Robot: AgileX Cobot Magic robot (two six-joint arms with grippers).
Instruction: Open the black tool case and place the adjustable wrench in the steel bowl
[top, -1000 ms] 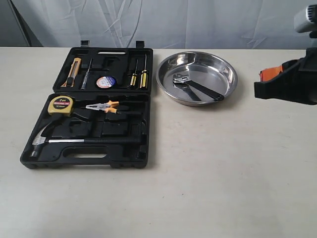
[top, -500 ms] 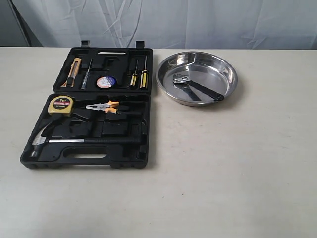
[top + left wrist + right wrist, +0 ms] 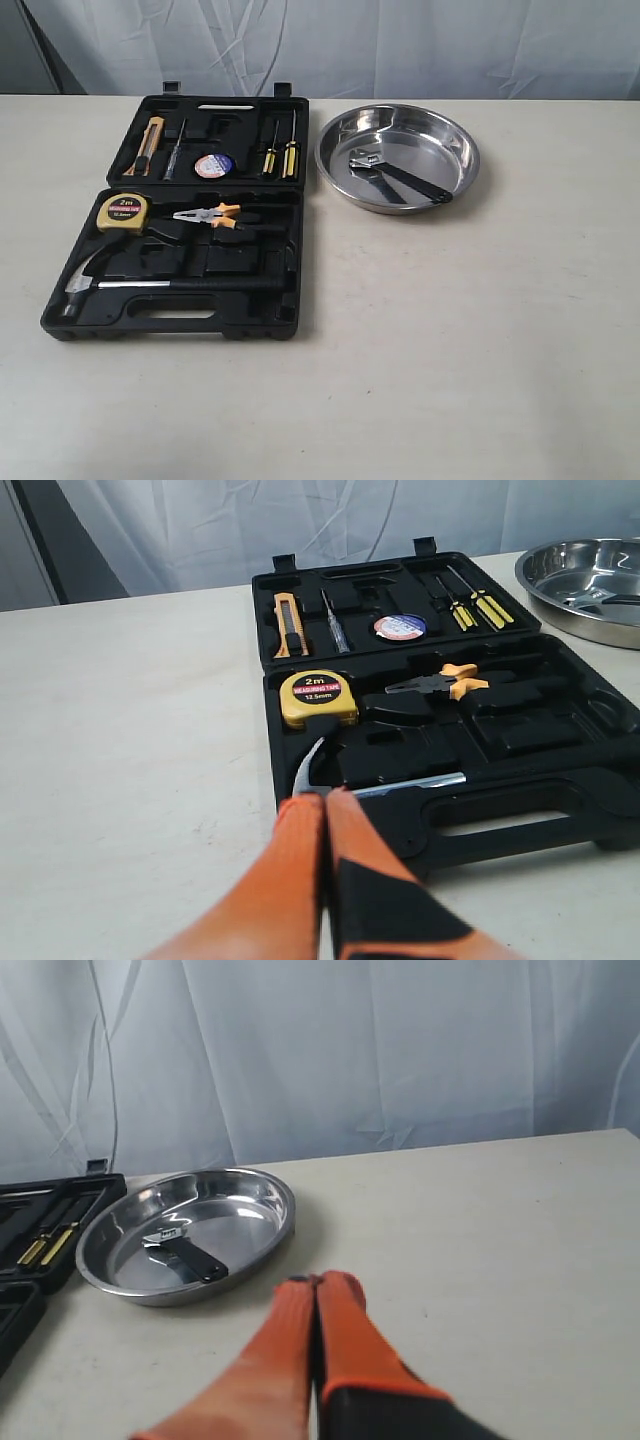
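Note:
The black tool case [image 3: 250, 305] lies open and flat on the table's left half, also seen in the left wrist view [image 3: 600, 810]. To its right the steel bowl [image 3: 345, 120] holds the adjustable wrench [image 3: 400, 178], silver head toward the case, black handle pointing right. The right wrist view shows the same bowl [image 3: 260, 1195] and wrench [image 3: 185, 1250]. My left gripper [image 3: 325, 795] is shut and empty, back from the case's near edge. My right gripper [image 3: 316, 1282] is shut and empty, high above the bare table beside the bowl. Neither gripper shows in the exterior view.
In the case lie a yellow tape measure [image 3: 122, 211], orange-handled pliers [image 3: 208, 214], a long hammer [image 3: 170, 285], a utility knife [image 3: 147, 143], a tape roll [image 3: 213, 165] and screwdrivers [image 3: 280, 150]. A white curtain [image 3: 400, 40] backs the table.
A second ago my right arm was at the exterior view's right edge; it has since withdrawn out of that view. The case, bowl and wrench have not moved.

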